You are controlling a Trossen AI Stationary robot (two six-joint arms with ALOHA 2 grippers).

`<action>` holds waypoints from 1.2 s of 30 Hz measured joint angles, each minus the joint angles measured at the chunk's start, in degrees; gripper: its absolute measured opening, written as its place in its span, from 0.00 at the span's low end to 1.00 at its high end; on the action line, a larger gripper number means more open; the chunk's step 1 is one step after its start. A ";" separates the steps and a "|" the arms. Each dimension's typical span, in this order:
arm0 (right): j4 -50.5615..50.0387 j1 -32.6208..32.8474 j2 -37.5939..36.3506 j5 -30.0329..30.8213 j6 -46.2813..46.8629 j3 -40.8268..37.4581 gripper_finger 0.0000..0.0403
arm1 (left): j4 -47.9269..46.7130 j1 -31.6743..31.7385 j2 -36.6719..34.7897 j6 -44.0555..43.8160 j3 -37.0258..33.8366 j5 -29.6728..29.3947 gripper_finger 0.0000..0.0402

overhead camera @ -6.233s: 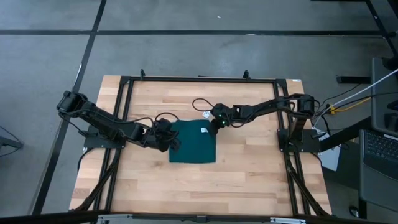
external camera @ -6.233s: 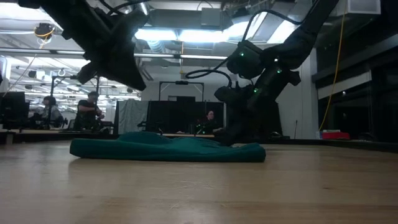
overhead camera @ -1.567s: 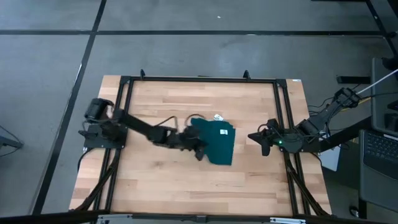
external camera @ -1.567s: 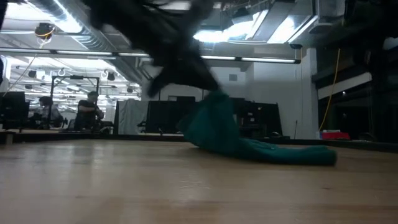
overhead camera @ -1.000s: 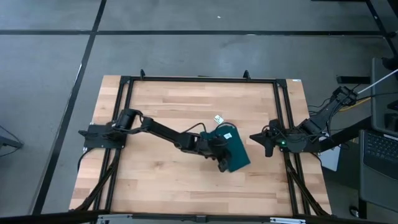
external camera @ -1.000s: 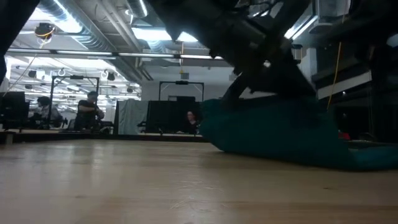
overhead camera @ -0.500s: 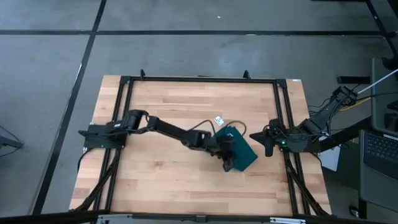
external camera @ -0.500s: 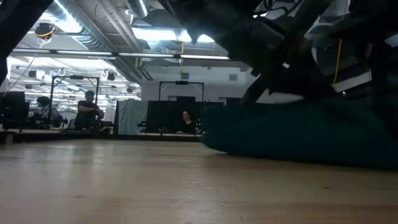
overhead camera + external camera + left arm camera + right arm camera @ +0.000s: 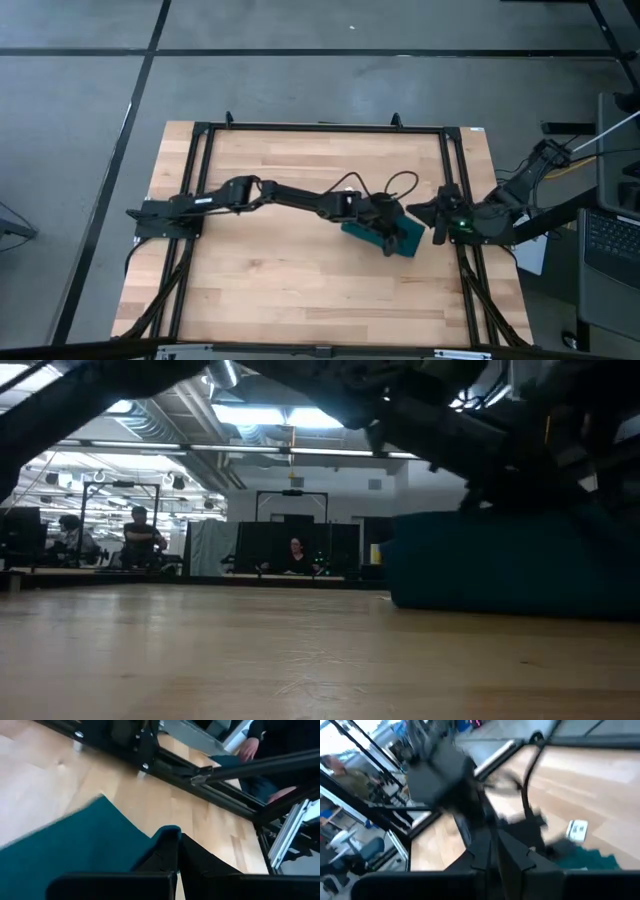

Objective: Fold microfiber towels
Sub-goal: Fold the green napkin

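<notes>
The left gripper (image 9: 176, 851) has its fingers pinched tight on a raised edge of the microfiber towel (image 9: 378, 231), and in the left wrist view that teal fold sits right between the 2 dark tips. The left arm is stretched far across the bench (image 9: 280, 290), reaching toward the right side, and the towel hangs as a compact bundle under its wrist, close to the right-hand frame rail. From the low view the cloth (image 9: 510, 575) shows as a thick dark block hanging from the left gripper, so the fold is not yet laid down. The right gripper (image 9: 436, 218) waits just beside the bundle at the bench's right edge, and its fingers are almost shut, though I cannot tell whether they are starting to open. A small white tag (image 9: 578, 830) shows in the right wrist view next to the teal edge. To finish this well, I'd say the carried edge should be lowered flat onto the layer beneath before letting go, lined up with the edge under it so the stack stays square. The pull should stay gentle, since the bundle sits near the rail and could slide against it.
</notes>
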 joint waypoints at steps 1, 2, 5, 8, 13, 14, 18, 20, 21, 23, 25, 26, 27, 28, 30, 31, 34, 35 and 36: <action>-0.02 0.25 -0.76 0.95 -0.69 0.23 0.09 | -0.46 -0.06 1.10 0.08 1.55 0.16 0.00; -0.02 0.60 -1.45 2.03 -1.31 0.49 0.10 | -0.98 -0.10 2.19 0.25 2.94 0.22 0.00; 0.00 1.89 -3.08 5.27 -2.82 1.04 0.12 | -2.16 0.11 3.76 0.28 4.72 -0.01 0.00; 0.13 3.53 -3.89 8.46 -4.20 1.37 0.13 | -2.11 0.49 3.75 0.39 4.90 -0.84 0.00; 2.25 7.01 -4.05 13.47 -7.65 1.37 0.13 | -2.18 1.82 3.75 0.89 4.90 -0.89 0.00; 3.49 7.76 -4.06 14.38 -9.03 1.37 0.12 | -2.03 2.03 3.75 0.89 4.90 -0.87 0.00; 8.13 10.87 -4.47 17.97 -14.66 1.37 0.12 | -1.53 2.77 3.75 1.30 4.90 -0.62 0.00; 9.89 12.25 -4.89 19.68 -17.10 1.37 0.11 | -1.25 3.05 3.75 1.35 4.90 -0.21 0.00; 10.62 12.90 -5.09 20.64 -17.99 1.37 0.11 | -1.08 3.05 3.75 1.35 4.90 0.00 0.00; 11.68 14.20 -5.36 22.37 -19.80 1.37 0.12 | -0.95 3.05 3.75 1.56 4.90 -0.04 0.00; 12.71 15.26 -5.52 24.07 -21.38 1.37 0.12 | -1.07 3.03 3.75 2.15 4.90 -0.52 0.00; 12.82 15.70 -5.50 24.71 -21.57 1.37 0.12 | -1.00 3.06 3.78 2.12 4.90 -0.56 0.00; 12.78 16.03 -5.50 25.01 -21.59 1.37 0.12 | -0.21 3.13 3.93 1.85 4.90 -0.63 0.00; 12.80 16.26 -5.50 25.09 -21.59 1.37 0.12 | 0.92 3.27 4.06 1.49 4.88 -0.59 0.00; 12.80 16.58 -5.50 25.13 -21.60 1.37 0.12 | 2.98 3.67 4.10 1.20 4.86 -0.67 0.00; 12.80 16.69 -5.49 25.13 -21.59 1.37 0.11 | 3.76 3.89 4.10 1.03 4.86 -0.89 0.00; 13.07 16.86 -5.46 25.58 -21.67 1.37 0.10 | 5.35 4.29 4.12 0.43 4.84 -0.41 0.00; 13.25 16.86 -5.46 25.86 -21.85 1.37 0.10 | 6.35 4.41 4.47 0.04 4.84 0.49 0.00; 13.51 16.86 -5.46 26.12 -22.14 1.37 0.09 | 8.46 4.67 5.25 -0.95 4.95 2.08 0.00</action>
